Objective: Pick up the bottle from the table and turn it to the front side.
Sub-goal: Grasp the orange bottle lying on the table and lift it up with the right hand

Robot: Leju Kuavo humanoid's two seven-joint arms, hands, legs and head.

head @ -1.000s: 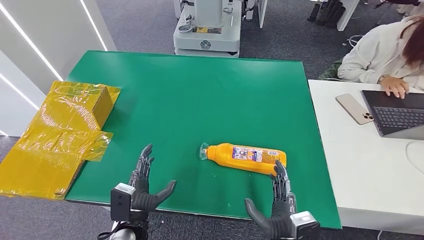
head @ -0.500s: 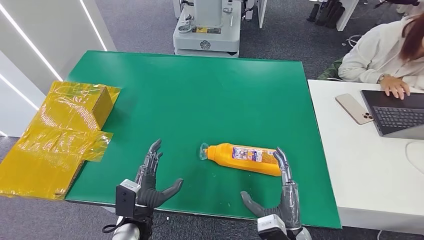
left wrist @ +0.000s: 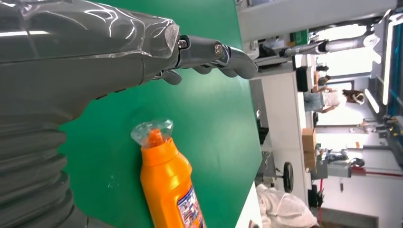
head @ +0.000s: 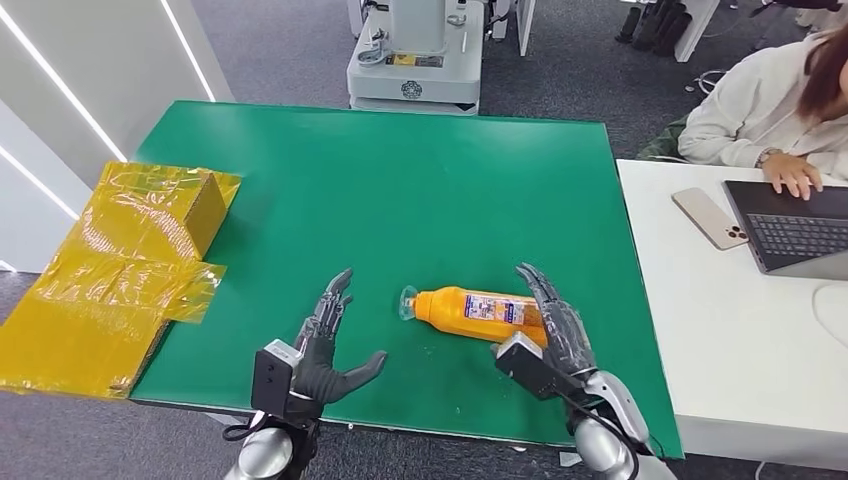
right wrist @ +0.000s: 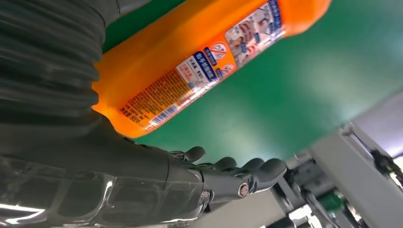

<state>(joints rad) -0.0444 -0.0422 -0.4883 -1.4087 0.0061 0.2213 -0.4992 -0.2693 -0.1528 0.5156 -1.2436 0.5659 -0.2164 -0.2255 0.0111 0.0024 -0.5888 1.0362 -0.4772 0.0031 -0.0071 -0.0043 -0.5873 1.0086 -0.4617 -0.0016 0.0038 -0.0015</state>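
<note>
- Orange plastic bottle (head: 487, 313) lying on its side on the green table (head: 400, 190), near the front edge, clear-capped neck (head: 407, 301) pointing toward the robot's left, base toward its right.
- Printed label (head: 495, 309) wrapped round the middle of the body; fine print and a barcode visible in the right wrist view (right wrist: 190, 76).
- Right hand (head: 553, 325) reaching over the base end of the bottle, fingers extended and apart, not closed round anything; actual contact with the bottle impossible to confirm.
- Left hand (head: 325, 345) hovering just beside the cap end, well short of touching, fingers spread and empty, thumb out to the side.
- Smooth, glossy, rigid-looking plastic; probably slippery under hard fingers, especially on the slick label.
- Rounded body tapering to a narrow shoulder and neck; likely to roll on the flat table if nudged from the side.
- Weight unclear, since the opaque orange wall hides any contents; best judged as moderate and handled with a firm wrap.
- Best hold likely round the broad lower body, fingers over the top and thumb beneath, leaving the thin clear cap alone as the weakest part.
- Table surface matte green, flat and even, with a few pale specks near the bottle.
- Crinkled yellow film over cardboard boxes (head: 120, 260) at the table's left edge.
- Person (head: 770, 100) seated at a white desk (head: 740, 340) with a laptop (head: 795, 225) and phone (head: 708, 217), well apart from the bottle.
</note>
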